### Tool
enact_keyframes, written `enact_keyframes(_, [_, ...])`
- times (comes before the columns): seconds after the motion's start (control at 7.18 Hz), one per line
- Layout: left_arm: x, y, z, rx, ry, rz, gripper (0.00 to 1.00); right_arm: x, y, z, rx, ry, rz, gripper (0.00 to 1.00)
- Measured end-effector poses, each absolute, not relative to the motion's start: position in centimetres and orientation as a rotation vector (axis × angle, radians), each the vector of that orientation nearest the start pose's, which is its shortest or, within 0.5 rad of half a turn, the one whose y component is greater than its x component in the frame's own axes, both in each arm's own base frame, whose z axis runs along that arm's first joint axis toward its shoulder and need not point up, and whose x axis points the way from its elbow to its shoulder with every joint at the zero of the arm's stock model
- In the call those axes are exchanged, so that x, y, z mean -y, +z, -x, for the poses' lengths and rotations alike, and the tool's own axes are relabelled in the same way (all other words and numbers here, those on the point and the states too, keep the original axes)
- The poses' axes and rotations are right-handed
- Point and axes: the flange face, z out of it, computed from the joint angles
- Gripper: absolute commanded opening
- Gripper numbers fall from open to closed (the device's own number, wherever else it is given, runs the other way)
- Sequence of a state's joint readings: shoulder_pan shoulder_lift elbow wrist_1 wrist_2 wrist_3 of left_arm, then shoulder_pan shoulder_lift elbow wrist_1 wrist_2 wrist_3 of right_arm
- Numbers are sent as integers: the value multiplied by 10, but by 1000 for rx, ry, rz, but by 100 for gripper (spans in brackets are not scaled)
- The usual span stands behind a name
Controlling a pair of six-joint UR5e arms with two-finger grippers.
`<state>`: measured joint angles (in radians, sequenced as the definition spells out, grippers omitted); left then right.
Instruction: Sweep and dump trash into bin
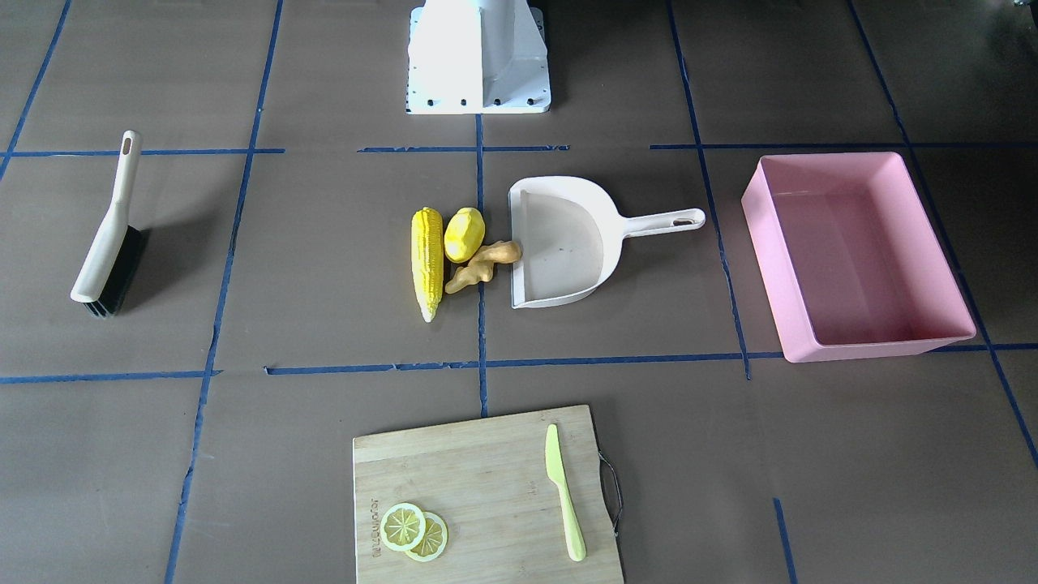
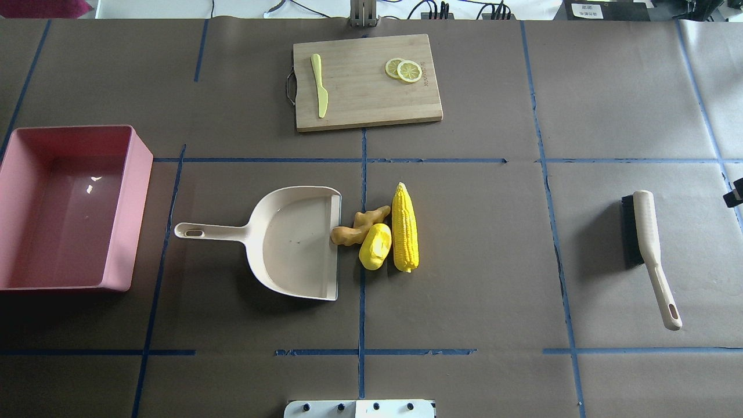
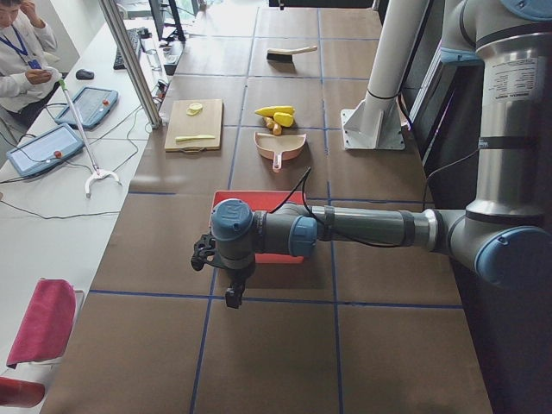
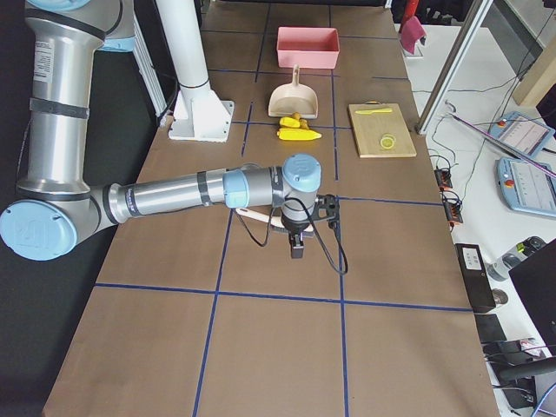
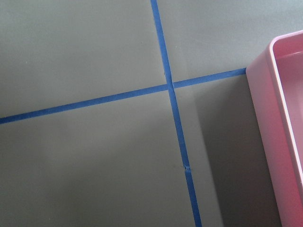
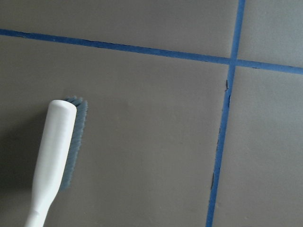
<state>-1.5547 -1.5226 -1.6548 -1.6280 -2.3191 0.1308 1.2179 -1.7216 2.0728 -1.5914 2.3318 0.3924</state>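
Nothing of the task is done. All 3 pieces of trash lie on the table's middle, in a tight cluster at the open mouth of the dustpan (image 2: 290, 244). The ginger root (image 2: 360, 226) touches its lip, the lemon-like fruit (image 2: 375, 247) is just beside it, and the corn cob (image 2: 404, 227) lies on the far side of both. The dustpan holds nothing. The bin (image 2: 136, 203) stands empty at the table's end on the robot's left. The brush (image 2: 647, 244) lies untouched near the opposite end. Sweeping, lifting and dumping are all left to do.

The left gripper (image 3: 231, 297) hangs over the table just beside the bin, and the right gripper (image 4: 297, 250) hangs beside the brush. Each shows only in a side view, so I cannot tell how wide either stands. Neither seems to carry anything. The wrist views show no fingers, only a bin corner and the brush head. In the side views each arm covers part of the bin or the brush. The overhead view cuts off the bin's outer edge.
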Motion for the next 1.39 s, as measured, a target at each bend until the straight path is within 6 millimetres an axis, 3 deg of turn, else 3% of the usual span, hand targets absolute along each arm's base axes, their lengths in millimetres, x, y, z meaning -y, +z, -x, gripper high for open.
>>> enact_keyframes(0.28, [480,636,56,-741,180,-138,100,395,463,156,828,-12,-44,99])
enact_keyframes(0.56, [480,636,54,-741,184,-137,100,362,476,202,808,36,-47,99])
enact_keyframes(0.84, [480,636,52,-742,188,-136,100,342,510,226,793,46,-44,96])
enact_keyframes(1.11, [480,636,52,-742,189,-135,100,333,538,233,770,41,-23,92])
enact_keyframes(1.25, [480,636,52,-742,189,-136,100,329,547,235,759,36,-10,74])
enact_keyframes(1.39, [480,636,52,-742,189,-136,100,326,551,237,752,30,-2,31])
